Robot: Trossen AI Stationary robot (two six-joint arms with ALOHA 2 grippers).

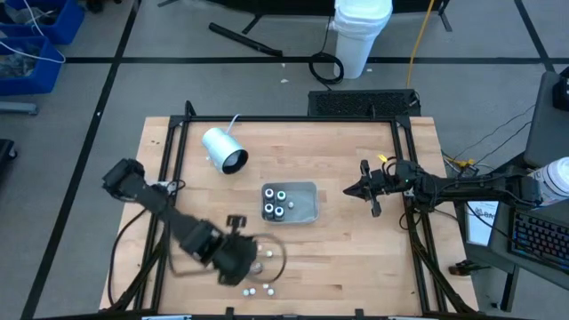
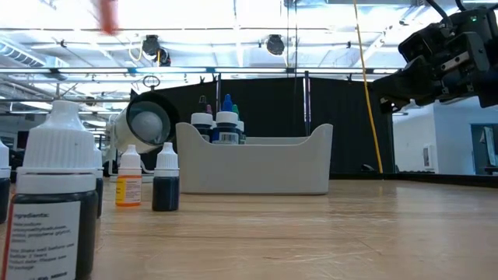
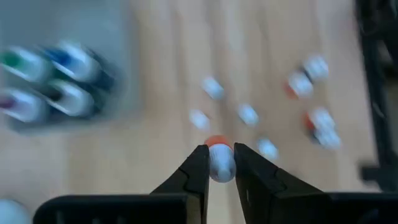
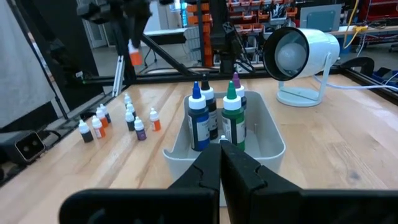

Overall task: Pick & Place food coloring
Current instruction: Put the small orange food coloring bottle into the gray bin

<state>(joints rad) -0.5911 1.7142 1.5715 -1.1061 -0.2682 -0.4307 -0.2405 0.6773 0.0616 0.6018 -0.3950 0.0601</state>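
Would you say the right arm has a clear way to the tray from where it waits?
Probably yes: the right gripper hangs shut beside the tray, with bare wood between them; the left gripper, holding an orange bottle, is elsewhere.

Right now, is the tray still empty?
No, the tray already holds several bottles, blue and green tips showing in the right wrist view.
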